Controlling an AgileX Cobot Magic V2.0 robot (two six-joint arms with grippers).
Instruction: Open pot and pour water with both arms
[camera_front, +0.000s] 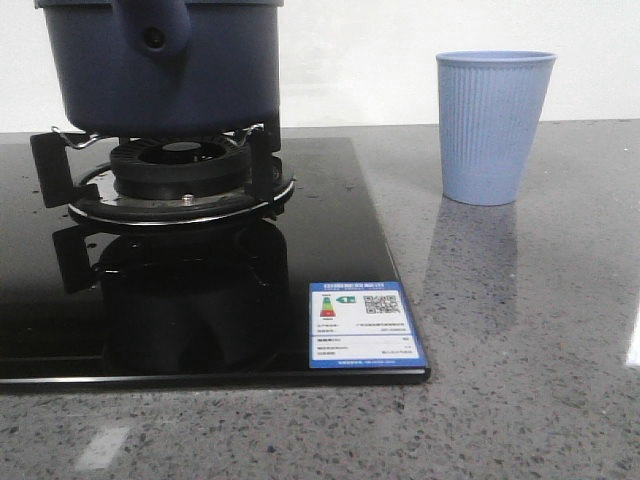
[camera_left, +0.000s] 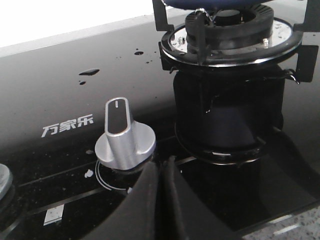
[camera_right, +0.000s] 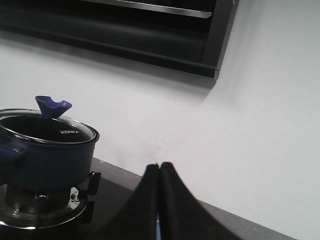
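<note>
So the large round dark navy-blue pot (camera_front: 165, 65) is parked on the black ring burner (camera_front: 180, 170) of a glossy black glass gas hob (camera_front: 200, 330), held up by the black metal pot supports (camera_front: 262, 165). Its stubby same-coloured handle with the small hole (camera_front: 152, 25) is pointed toward the front camera. In the right wrist view the pot is seen with a clear glass lid (camera_right: 47, 131) still sitting on it, topped by a blue winged knob (camera_right: 53, 106), and some white lettering can be made out on the glass.

Off to the right, well apart from the hob, a light-blue ribbed cup (camera_front: 493, 125) is stood upright on the speckled grey stone countertop (camera_front: 520, 330). A blue-and-white energy label sticker (camera_front: 363, 325) is stuck on the hob's near right corner.

The left gripper (camera_left: 161, 172) is seen low over the hob, just beside a silver control dial (camera_left: 122, 137), with its black fingers pressed together and nothing between them. White characters (camera_left: 67, 125) are printed on the glass near the dial, and a few dark droplets (camera_left: 89, 72) are scattered on the surface further back.

The right gripper (camera_right: 159, 172) is closed up too, fingers together and empty, with the pot off to one side and a plain white wall (camera_right: 260, 125) behind, under a dark range hood (camera_right: 150, 35).
</note>
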